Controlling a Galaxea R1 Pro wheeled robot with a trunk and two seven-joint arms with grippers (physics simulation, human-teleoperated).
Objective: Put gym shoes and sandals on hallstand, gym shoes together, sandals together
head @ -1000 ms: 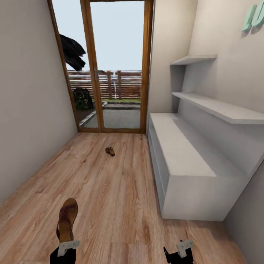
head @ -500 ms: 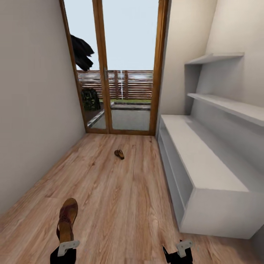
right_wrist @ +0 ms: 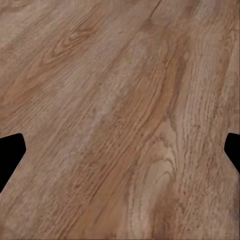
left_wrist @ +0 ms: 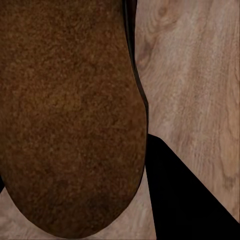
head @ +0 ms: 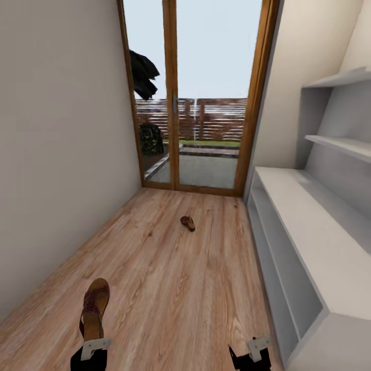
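My left gripper [head: 93, 339] is shut on a brown sandal [head: 94, 306], which stands up from it at the lower left of the head view. In the left wrist view the sandal's brown sole [left_wrist: 70, 115] sits close to the lens beside a black finger [left_wrist: 190, 200]. The second sandal [head: 188, 223] lies on the corridor floor [head: 170, 278] farther ahead, near the door. The pale hallstand [head: 309, 226] runs along the right wall, its bench top and shelves bare. My right gripper [head: 252, 354] hangs open over bare planks, fingers [right_wrist: 9, 152] far apart. The gym shoes are out of view.
A wood-framed glass door [head: 206, 98] closes the corridor's far end, with a fence and a garden beyond it. A plain wall [head: 56, 154] bounds the left side. Open floor stretches between that wall and the hallstand.
The whole picture has shifted right, so the camera has turned left; the hallstand now sits nearer the right edge. Both grippers and the held sandal keep their places in view.
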